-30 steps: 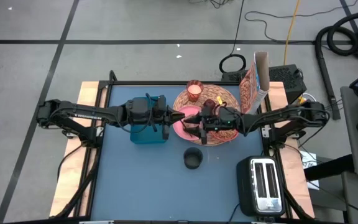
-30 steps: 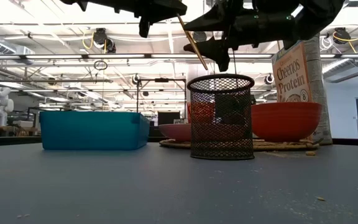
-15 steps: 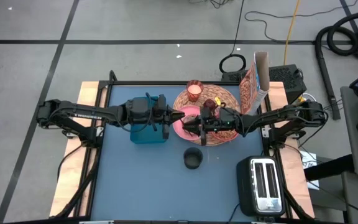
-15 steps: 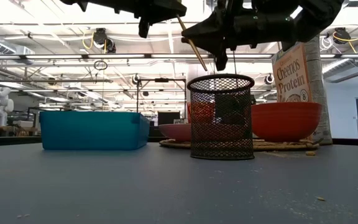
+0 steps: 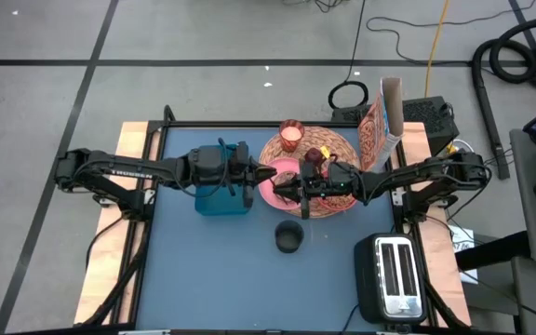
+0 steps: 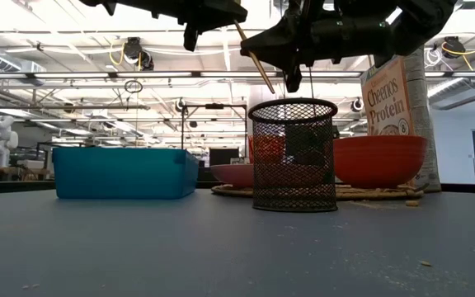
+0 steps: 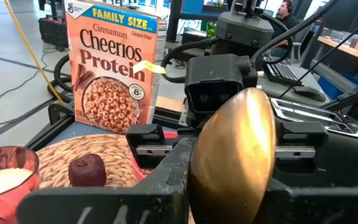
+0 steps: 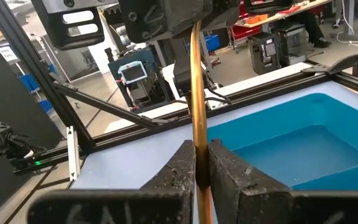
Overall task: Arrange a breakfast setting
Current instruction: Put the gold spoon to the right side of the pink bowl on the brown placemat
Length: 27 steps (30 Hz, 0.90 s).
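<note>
A gold spoon (image 6: 258, 62) hangs slanted in the air between my two grippers, above the pink plate (image 5: 271, 194). Its bowl (image 7: 232, 155) is the upper end, at my left gripper (image 6: 225, 12), which is shut on it. My right gripper (image 8: 202, 165) is shut on the handle lower down. The plate lies on the round straw placemat (image 5: 344, 149), with the dark-red fruit (image 5: 314, 155) and the candle glass (image 5: 291, 136) beside it. The coral-red bowl (image 6: 379, 161) also sits on the mat. The Cheerios box (image 5: 377, 126) stands at the mat's right. My left gripper holds the spoon at its upper end, coming level from the table's left. The spoon's bowl (image 7: 241, 124) stands in front of the fingers and hides the place of contact. My right gripper pinches the spoon's thin handle (image 8: 197, 134) between its two fingers, coming level from the table's right, the fingers across the handle. The spoon is clear of the table and slants down past them.
A black mesh cup (image 5: 289, 236) stands near of the plate, directly under the grippers in the low view. A teal bin (image 5: 220, 197) sits below my left arm. A toaster (image 5: 394, 274) stands at the near right corner.
My right gripper has shut on the spoon's handle; a second ago its fingers stood apart on either side of it. Both arms and the spoon have stayed where they were.
</note>
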{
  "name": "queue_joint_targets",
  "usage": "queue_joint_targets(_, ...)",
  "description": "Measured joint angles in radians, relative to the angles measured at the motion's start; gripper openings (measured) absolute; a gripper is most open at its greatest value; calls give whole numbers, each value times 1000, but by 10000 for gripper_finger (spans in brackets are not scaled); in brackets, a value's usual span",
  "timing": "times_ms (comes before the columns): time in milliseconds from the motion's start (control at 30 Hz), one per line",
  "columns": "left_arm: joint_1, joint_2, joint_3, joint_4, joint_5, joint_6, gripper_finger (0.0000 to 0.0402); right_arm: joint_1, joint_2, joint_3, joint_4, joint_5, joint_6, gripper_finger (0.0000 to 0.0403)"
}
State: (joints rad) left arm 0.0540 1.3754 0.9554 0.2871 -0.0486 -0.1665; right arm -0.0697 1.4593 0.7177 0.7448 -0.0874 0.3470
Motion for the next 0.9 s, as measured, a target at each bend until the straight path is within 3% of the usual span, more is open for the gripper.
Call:
queue_joint_targets(533, 0, 0, 0, 1, -3, 8, 142, -1, 0, 0, -1, 12, 12, 19)
queue_joint_targets(900, 0, 0, 0, -5, -7, 2, 149, -1, -88, 0, -116, 79, -16, 19)
